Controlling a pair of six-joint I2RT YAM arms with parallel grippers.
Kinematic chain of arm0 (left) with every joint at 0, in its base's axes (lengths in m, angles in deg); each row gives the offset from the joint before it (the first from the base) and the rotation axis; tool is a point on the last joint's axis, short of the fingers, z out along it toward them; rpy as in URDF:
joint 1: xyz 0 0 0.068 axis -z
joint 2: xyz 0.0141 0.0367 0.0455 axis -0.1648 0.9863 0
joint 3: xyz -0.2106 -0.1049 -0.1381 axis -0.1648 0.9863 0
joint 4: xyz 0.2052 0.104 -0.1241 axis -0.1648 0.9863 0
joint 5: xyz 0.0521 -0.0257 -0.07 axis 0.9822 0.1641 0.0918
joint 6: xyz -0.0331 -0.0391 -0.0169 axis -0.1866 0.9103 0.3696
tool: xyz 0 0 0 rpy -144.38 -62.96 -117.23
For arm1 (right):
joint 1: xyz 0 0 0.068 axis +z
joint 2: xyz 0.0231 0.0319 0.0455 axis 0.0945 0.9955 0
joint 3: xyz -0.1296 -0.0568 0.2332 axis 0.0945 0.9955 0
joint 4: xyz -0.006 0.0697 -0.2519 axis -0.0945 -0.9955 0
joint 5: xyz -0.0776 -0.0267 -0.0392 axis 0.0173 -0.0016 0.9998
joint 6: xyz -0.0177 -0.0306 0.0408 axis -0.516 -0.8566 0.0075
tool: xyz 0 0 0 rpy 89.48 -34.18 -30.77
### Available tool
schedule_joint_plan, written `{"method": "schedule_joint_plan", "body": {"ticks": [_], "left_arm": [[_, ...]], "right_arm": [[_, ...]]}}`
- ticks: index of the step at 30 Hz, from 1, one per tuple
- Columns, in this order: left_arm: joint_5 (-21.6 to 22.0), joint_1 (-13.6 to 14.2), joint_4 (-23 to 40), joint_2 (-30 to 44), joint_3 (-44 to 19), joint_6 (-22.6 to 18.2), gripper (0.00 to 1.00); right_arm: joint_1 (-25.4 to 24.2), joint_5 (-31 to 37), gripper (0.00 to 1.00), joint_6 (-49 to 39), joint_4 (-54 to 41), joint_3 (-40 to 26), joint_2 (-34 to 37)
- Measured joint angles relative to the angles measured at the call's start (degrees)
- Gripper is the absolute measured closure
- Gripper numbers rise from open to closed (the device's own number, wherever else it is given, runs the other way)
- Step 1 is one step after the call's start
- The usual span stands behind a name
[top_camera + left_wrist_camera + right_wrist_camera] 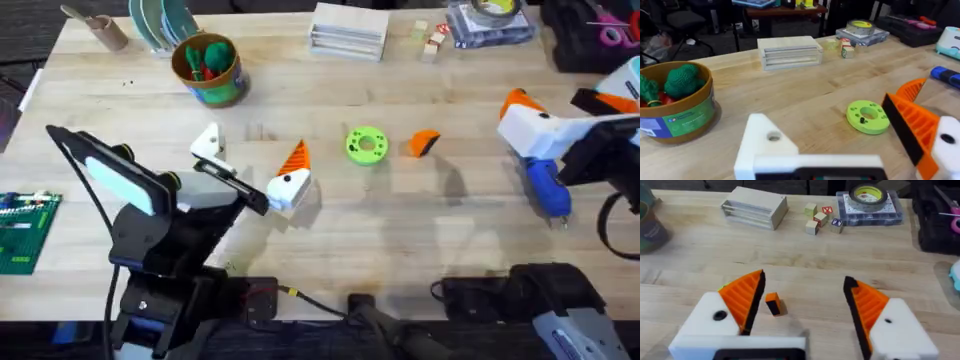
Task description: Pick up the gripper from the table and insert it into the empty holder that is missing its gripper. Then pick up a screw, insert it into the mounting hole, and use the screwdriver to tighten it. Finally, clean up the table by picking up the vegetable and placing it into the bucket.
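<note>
The orange gripper fin [424, 143] lies on the table right of a round green disc [366, 144]. My left gripper [253, 148] is open just left of the disc. One of its fingers is the plain white holder [765, 142] with a mounting hole, the other carries an orange ribbed pad. My right gripper [805, 285] hangs open at the right of the table, and the fin [773, 303] lies ahead between its fingers. The blue screwdriver [545, 185] lies under the right arm. The bucket [208, 68] stands at the back left. The screw stands in the disc, and the vegetable is out of view.
A stack of wooden slats [348, 30], small blocks [430, 40] and a clear box with a tape roll [490, 15] line the back edge. A green circuit board [25, 230] sits at the left edge. A black case [590, 35] is at the back right.
</note>
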Motion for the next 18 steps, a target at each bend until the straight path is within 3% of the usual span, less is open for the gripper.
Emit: {"method": "schedule_joint_plan", "body": {"ticks": [8, 18], "left_arm": [[-5.1, 0.0, -0.1, 0.0, 0.0, 0.5, 0.008], [-21.1, 0.0, 0.3, 0.0, 0.0, 0.5, 0.008]], "right_arm": [[0.0, 0.0, 0.010, 0.0, 0.0, 0.0, 0.0], [0.0, -0.2, 0.010, 5.1, -0.9, 0.0, 0.0]]}}
